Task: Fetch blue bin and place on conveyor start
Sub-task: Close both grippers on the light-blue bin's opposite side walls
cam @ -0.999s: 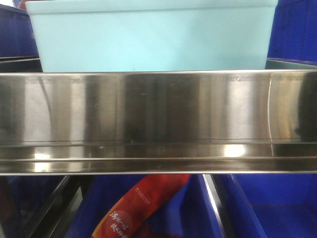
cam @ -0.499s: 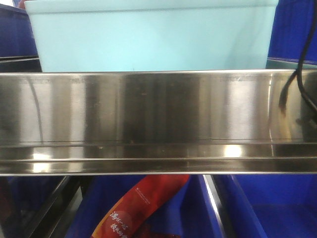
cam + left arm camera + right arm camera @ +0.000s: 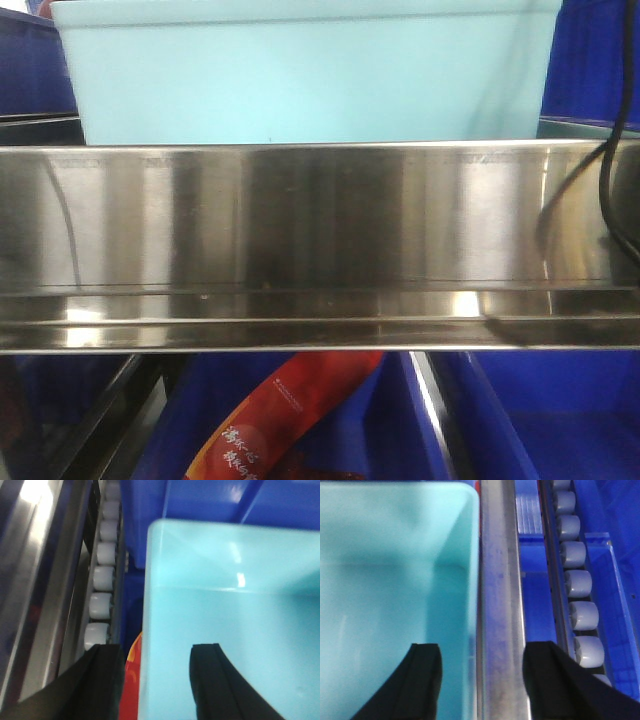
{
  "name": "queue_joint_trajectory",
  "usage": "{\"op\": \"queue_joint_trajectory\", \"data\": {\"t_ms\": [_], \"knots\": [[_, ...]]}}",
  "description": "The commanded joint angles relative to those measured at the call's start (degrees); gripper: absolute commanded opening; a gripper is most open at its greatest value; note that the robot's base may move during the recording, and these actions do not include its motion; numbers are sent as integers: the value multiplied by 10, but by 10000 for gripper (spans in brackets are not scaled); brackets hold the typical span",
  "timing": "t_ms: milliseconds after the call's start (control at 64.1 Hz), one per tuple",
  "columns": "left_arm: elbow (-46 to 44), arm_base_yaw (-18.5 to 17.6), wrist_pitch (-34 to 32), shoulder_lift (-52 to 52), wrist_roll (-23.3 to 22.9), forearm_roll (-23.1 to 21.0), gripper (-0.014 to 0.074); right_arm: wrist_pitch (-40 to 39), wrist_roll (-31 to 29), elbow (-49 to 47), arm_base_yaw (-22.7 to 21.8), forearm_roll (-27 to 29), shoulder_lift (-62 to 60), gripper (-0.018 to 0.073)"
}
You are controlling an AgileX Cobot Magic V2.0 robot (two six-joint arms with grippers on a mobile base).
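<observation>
The front camera faces the steel shelf rail (image 3: 320,230) level and very close, with the blue bin (image 3: 300,75) behind it. Both wrist cameras look down closely over that bin's opposite side walls.

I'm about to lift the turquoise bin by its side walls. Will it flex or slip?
Probably light: the blue bin looks empty where its interior shows. Its smooth, glossy walls could slip in a pinch grip. The walls look thin, so they may flex inward.

Blue bin (image 3: 300,75) sat at 12 o'clock, behind steel shelf rail (image 3: 300,230) spanning ctr. Black cable (image 3: 612,150) hung at 3 o'clock. Red packet (image 3: 280,420) at 6, w/ dark blue crates (image 3: 540,420) beside it.
</observation>
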Motion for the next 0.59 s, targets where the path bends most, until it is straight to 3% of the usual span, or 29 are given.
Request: {"op": "queue_joint_trajectory", "data": {"t_ms": [0, 578], "knots": [[-4, 1, -4, 16, 6, -4, 242, 2, -15, -6, -6, 0, 5, 253], [3, 9, -4, 46, 12, -9, 242, -17, -17, -6, -6, 31, 32, 255]]}}
